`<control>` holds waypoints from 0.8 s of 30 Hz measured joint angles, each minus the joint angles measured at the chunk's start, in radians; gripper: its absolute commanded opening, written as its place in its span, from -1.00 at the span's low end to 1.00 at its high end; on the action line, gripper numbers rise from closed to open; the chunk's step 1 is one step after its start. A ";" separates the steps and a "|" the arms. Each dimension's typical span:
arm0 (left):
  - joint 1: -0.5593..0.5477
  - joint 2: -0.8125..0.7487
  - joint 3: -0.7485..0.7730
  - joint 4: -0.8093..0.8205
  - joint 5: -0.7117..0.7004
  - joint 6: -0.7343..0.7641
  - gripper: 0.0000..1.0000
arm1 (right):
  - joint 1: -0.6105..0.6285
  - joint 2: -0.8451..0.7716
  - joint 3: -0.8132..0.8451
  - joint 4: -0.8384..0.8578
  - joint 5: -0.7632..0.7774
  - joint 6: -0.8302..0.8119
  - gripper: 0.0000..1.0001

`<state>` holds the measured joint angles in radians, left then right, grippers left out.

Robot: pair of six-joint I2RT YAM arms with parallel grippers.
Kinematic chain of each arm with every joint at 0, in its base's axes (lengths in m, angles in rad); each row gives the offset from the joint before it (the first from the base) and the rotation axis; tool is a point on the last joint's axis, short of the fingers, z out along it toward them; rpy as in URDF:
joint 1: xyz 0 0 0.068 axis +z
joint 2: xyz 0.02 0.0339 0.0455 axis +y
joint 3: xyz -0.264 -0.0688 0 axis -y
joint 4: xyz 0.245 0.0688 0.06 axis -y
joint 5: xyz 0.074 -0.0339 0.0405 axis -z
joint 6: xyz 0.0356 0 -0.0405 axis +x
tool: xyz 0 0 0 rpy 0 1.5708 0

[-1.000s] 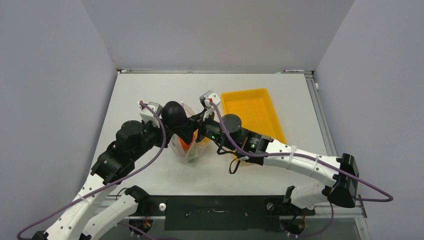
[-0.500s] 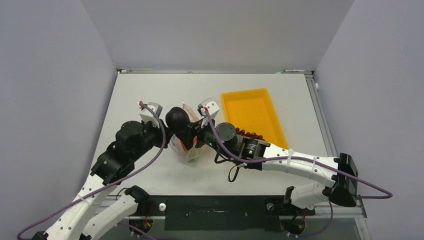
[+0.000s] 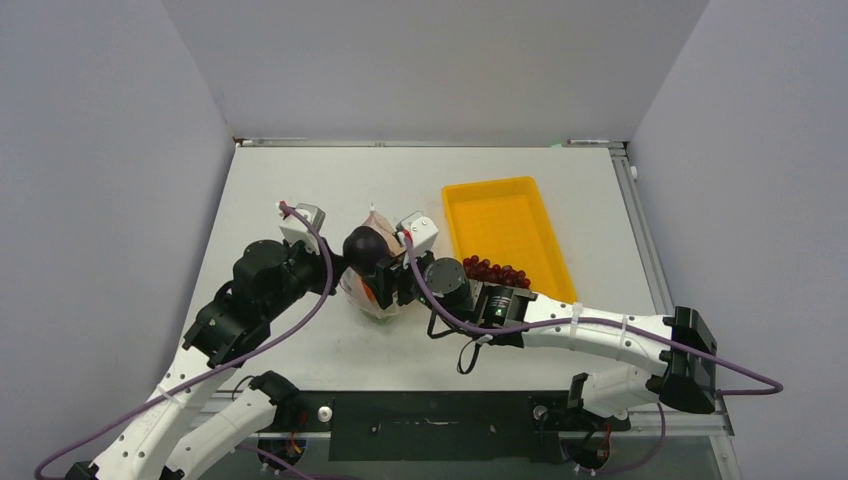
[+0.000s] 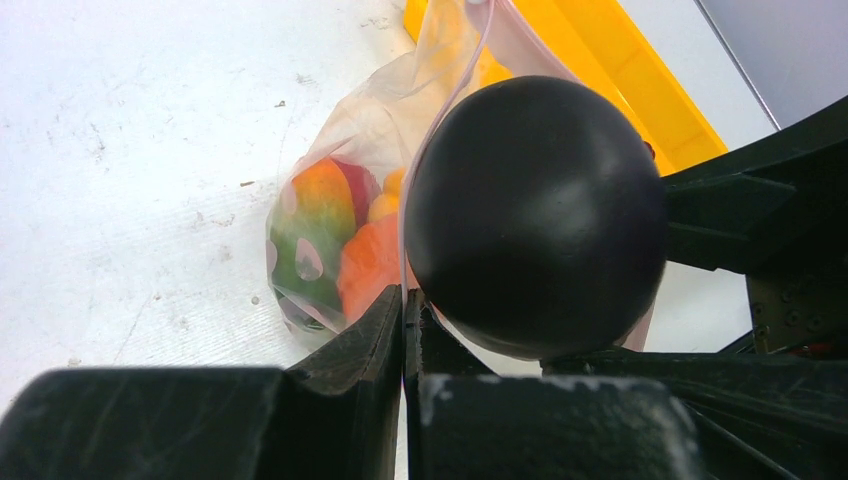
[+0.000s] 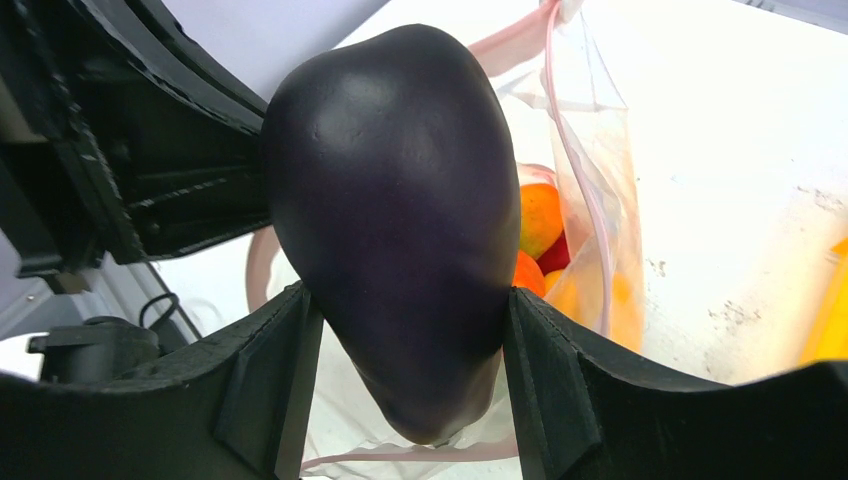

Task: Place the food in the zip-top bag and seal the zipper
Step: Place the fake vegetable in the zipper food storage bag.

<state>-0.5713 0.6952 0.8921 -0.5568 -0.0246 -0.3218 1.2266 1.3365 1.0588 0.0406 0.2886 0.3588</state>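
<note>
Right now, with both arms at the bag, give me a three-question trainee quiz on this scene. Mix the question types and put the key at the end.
1. True or false: the left gripper is shut on the zip-top bag's edge.
2. The right gripper holds: A) banana, B) eggplant, C) corn cob.
3. Fill in: the grape cluster lies in the ____.
Key: 1 true; 2 B; 3 yellow tray.

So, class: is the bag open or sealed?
Open. Its zipper strip gapes apart, the eggplant held by the right tool sitting at the mouth.
</note>
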 measured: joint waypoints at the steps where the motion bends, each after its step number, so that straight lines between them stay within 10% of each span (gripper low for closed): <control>1: 0.002 0.002 0.000 0.000 0.000 0.000 -1.00 | 0.000 0.000 -0.005 -0.004 0.006 -0.002 -0.13; 13: 0.010 0.010 0.000 0.000 0.007 -0.006 -1.00 | 0.000 -0.003 -0.014 -0.038 0.077 -0.011 0.73; 24: 0.010 0.010 0.000 0.000 0.012 -0.007 -1.00 | 0.000 -0.004 -0.014 -0.042 0.108 -0.011 0.86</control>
<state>-0.5610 0.7055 0.8921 -0.5564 -0.0128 -0.3286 1.2270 1.3323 1.0451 -0.0017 0.3969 0.3473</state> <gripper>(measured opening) 0.004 0.921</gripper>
